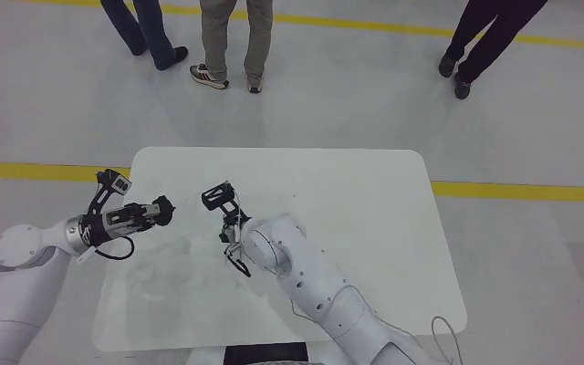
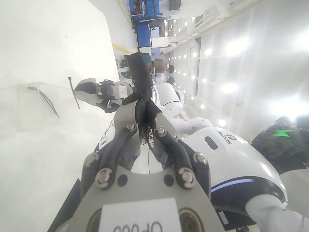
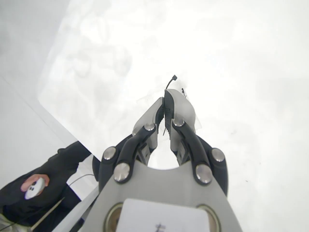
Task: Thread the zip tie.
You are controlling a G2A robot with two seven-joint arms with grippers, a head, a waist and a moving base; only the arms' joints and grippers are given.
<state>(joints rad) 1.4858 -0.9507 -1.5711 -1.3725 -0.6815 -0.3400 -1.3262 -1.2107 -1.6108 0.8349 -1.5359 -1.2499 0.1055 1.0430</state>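
The zip tie [image 3: 171,82] is pinched in my right claw [image 3: 165,98], which is closed tight on it partway along. Its small square head pokes out past the fingertips and its thin tail hangs back between the fingers, all of it held over the table [image 1: 365,182]. From what I can see the zip tie is one straight piece, with no loop formed and the tail nowhere near the slot in the head. I judge the pickup done and the threading itself not yet begun. My left claw [image 2: 144,109] hangs close by, facing the right one and apart from the zip tie. Its black-wrapped fingertips are drawn together, and I cannot tell whether anything is caught between them. What I reckon is left: get the left claw onto the free tail, bend the zip tie round, line the tip up with the slot in the head and push it through. The slot looks tiny and the tail thin and springy, so I expect the lining-up to be the hard part. The right claw's grip may also need shifting to free more of the tail.
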